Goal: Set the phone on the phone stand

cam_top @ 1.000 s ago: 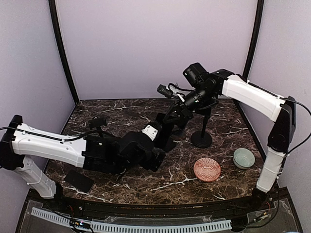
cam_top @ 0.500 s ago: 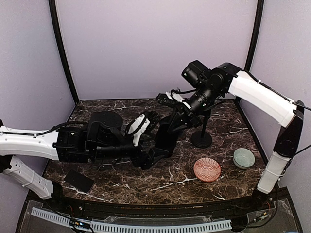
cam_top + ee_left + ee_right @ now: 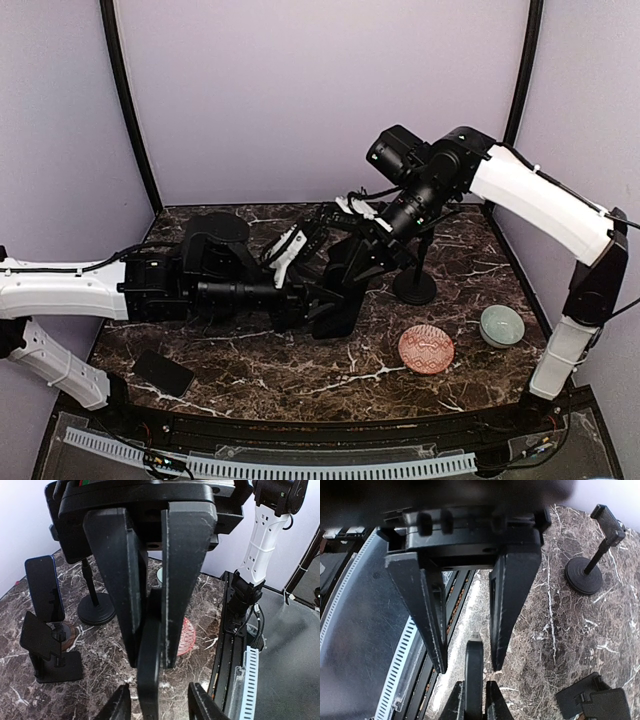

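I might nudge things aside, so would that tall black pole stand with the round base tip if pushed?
Probably stiff: the pole stand looks like a thin rod on a flat disc base. Pushed low, it would likely slide on the table; pushed near the top, it may well tip, being tall and narrow.

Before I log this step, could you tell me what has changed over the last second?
The left arm rose, white forearm running off the view's left edge, taking the left claw with it. The right arm's elbow swung outward; the right claw shifted slightly. No grasp or release is visible. Pink plate, green bowl and pole stand stayed put.
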You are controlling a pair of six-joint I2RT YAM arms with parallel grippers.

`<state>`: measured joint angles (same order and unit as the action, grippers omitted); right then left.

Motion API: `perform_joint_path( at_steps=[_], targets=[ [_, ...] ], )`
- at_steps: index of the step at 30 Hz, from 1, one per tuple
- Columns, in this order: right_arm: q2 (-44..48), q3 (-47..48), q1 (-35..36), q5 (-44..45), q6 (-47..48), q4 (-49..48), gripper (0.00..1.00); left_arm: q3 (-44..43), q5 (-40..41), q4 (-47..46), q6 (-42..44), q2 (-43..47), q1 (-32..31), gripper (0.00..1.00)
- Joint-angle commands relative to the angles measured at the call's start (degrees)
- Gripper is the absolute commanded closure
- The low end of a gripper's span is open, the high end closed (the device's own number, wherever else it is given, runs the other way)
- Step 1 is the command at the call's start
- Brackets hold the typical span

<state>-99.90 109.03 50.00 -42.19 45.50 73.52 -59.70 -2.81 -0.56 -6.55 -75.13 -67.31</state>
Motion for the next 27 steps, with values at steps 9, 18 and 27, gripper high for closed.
perform_joint_path(
  at_steps=[9, 18, 27],
  targets=[
    [1.25, 0.77, 1.16, -0.58, 0.3, -0.1, 1.0, -1.08, -7.39, -4.56, 0.01, -2.07, 1.45, 1.0],
    [5.65, -2.66, -3.16, -1.23, -2.15, -2.86, 0.48, -0.47, -8.69, -7.3, 0.58, -1.33, 2.18, 1.0],
    [18.82, -16.43, -16.78, -6.13, -5.89, -8.59, 0.37, -4.75, -10.66, -4.91, -0.13, -3.9, 5.11, 1.0]
  ],
)
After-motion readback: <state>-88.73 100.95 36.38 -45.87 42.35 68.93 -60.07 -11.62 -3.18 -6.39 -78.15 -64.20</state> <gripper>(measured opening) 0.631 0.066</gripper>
